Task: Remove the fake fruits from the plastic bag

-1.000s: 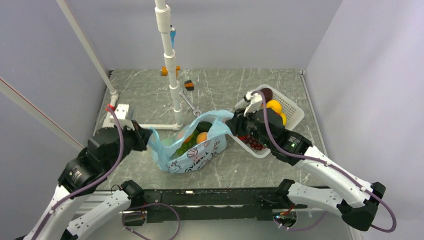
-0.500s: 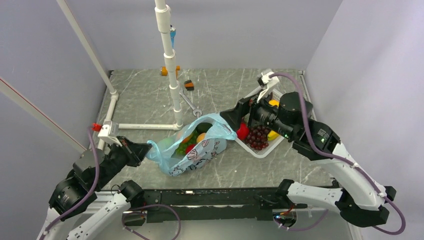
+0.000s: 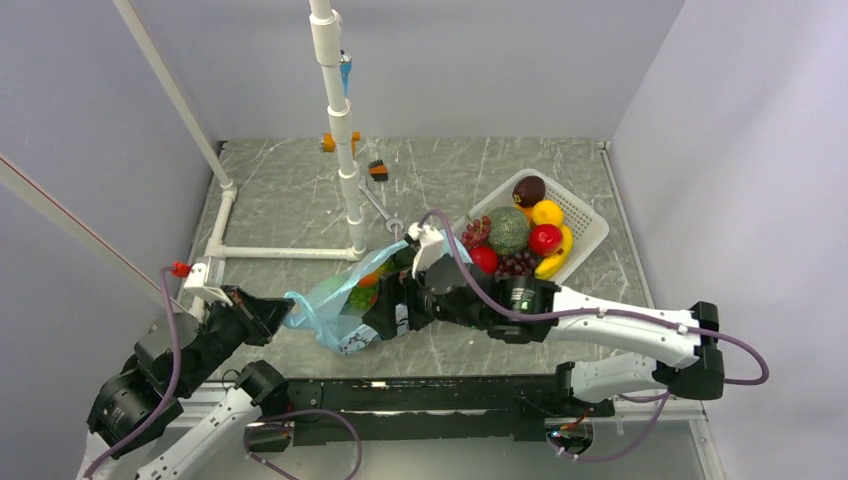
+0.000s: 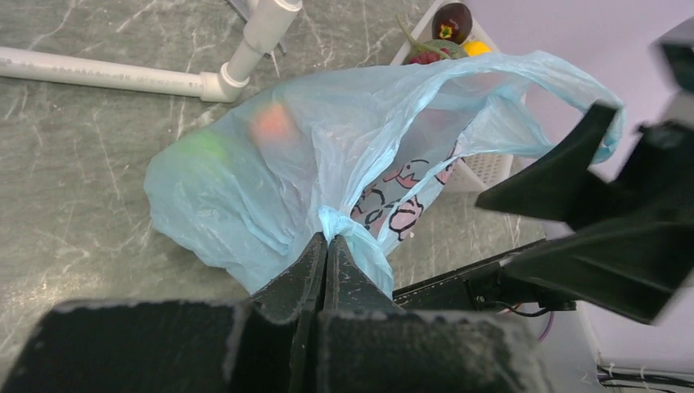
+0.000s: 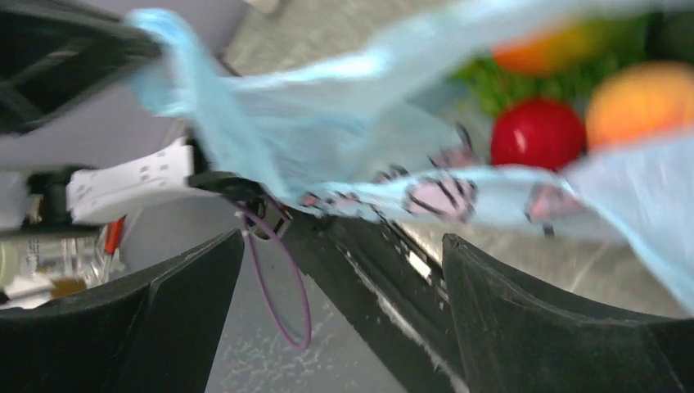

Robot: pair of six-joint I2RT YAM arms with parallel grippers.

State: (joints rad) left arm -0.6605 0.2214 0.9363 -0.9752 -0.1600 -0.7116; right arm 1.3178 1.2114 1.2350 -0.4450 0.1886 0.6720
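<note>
The light-blue plastic bag [image 3: 335, 312] lies on the table with its mouth facing up. My left gripper [image 3: 283, 306] is shut on its left handle, a pinch that the left wrist view shows at the gripper [image 4: 327, 239] with the bag [image 4: 327, 139] spreading beyond it. Fake fruits sit inside: an orange-green mango [image 3: 369, 280] and green grapes [image 3: 360, 298]. In the right wrist view I see a red fruit [image 5: 536, 135], an orange peach [image 5: 642, 102] and the bag [image 5: 327, 90]. My right gripper [image 3: 385, 312] [image 5: 342, 246] is open and empty at the bag's near right side.
A white slotted basket [image 3: 590, 222] at the back right holds purple grapes, a netted melon, red apples, a lemon and a banana. A white pipe stand [image 3: 348, 170] rises behind the bag, with a wrench [image 3: 384, 212] and a small orange-black tool [image 3: 377, 170] beside it.
My right gripper opened wide and swung from the bag's back right edge down to the bag's near right side. My left arm drew back toward the near left, keeping the handle.
</note>
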